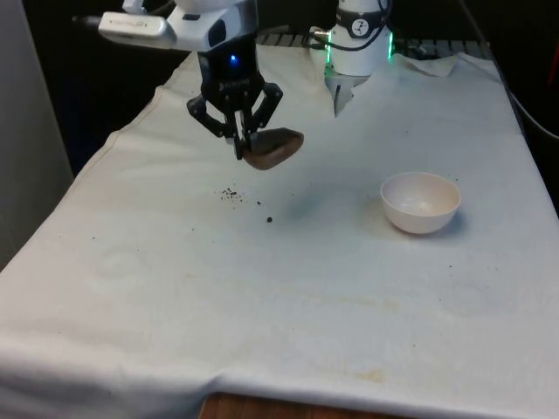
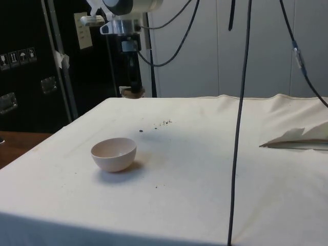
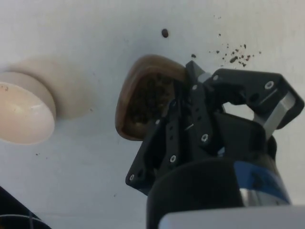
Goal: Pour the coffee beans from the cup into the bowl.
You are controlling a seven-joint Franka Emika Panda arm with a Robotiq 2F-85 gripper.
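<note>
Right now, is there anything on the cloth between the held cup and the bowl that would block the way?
Nothing visible blocks it. The gripper holds the brown cup lifted above the cloth, and the white bowl sits apart toward the front view's right. Only a few spilled beans lie below the cup.

The white arm [image 1: 175, 26] reaches out over the table from the far end, its wrist bent so the black gripper [image 1: 244, 144] points straight down and hangs well above the cloth. The two fingers [image 3: 190, 112] are closed on the rim of a brown cup [image 1: 272, 147], which is held tilted off to one side of them. In the side view the gripper [image 2: 131, 84] hangs upright at the table's far edge.
</note>
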